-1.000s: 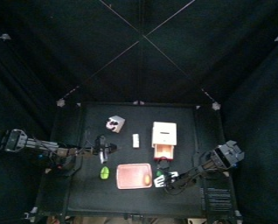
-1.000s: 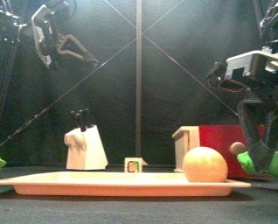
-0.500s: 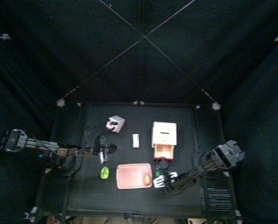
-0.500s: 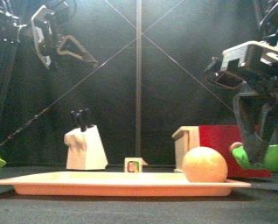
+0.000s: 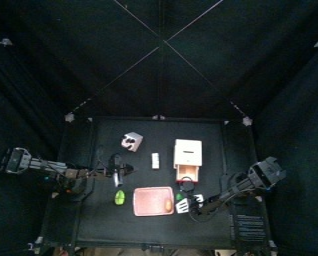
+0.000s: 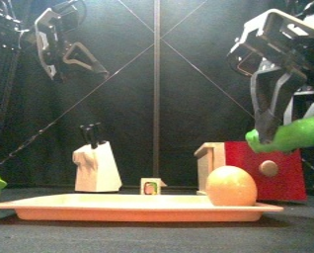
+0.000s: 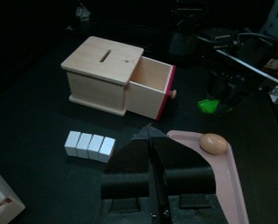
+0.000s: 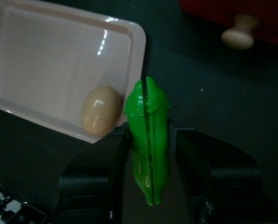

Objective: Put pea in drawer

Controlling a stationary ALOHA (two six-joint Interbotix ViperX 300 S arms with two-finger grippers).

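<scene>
The pea (image 8: 145,105), a bright green pod, is clamped between the jaws of my right gripper (image 8: 151,150). In the front view the gripper (image 6: 286,111) holds the pea (image 6: 291,132) well above the table at the right. The drawer (image 7: 107,74) is a tan wooden box with its compartment pulled out, showing a red front and a wooden knob (image 6: 270,168). From above, the drawer (image 5: 190,160) lies just behind the right gripper (image 5: 187,206). My left gripper (image 7: 156,171) is shut and empty, raised at the table's left side (image 6: 70,51).
A pink tray (image 5: 152,202) at the front holds a tan egg (image 6: 231,185). A green oval piece (image 5: 119,197) lies left of the tray. At the back left stands a white knife block (image 6: 97,166), with a row of white blocks (image 7: 89,144) near the drawer.
My right gripper has risen from near the table beside the tray, carrying the pea up with it. The left arm has not moved.
</scene>
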